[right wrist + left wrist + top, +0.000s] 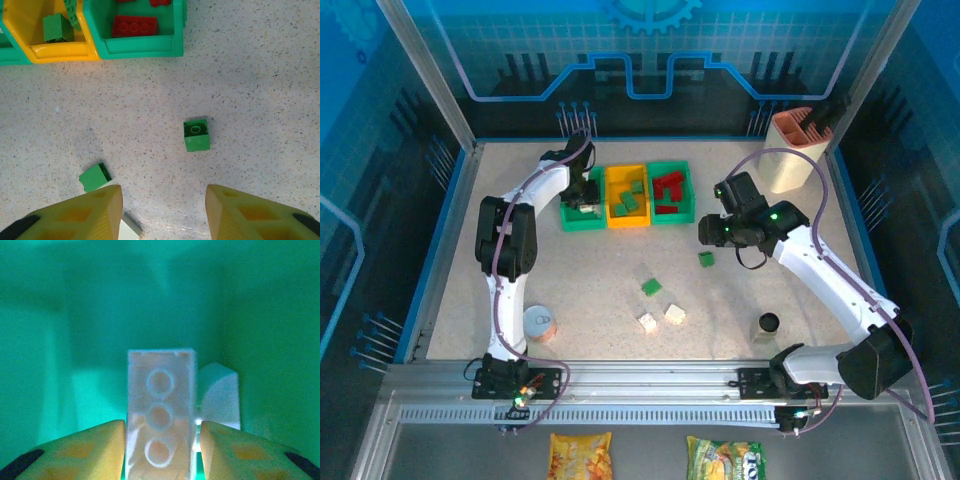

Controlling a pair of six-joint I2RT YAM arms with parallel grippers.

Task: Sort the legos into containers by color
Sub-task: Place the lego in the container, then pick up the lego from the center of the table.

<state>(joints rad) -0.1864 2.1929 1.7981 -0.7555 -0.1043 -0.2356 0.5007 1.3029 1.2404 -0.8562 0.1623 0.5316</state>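
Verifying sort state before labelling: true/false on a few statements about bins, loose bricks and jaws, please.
1. The yellow-orange plastic middle bin holds green plastic bricks. True.
2. The right green plastic bin holds cream bricks. False: red plastic bricks.
3. Two small green bricks lie loose on the speckled table. True.
4. The right gripper has a brick between its jaws. False: jaws open, empty.
5. The cream plastic brick between the left gripper jaws is over bare table. False: it is inside the left green plastic bin.
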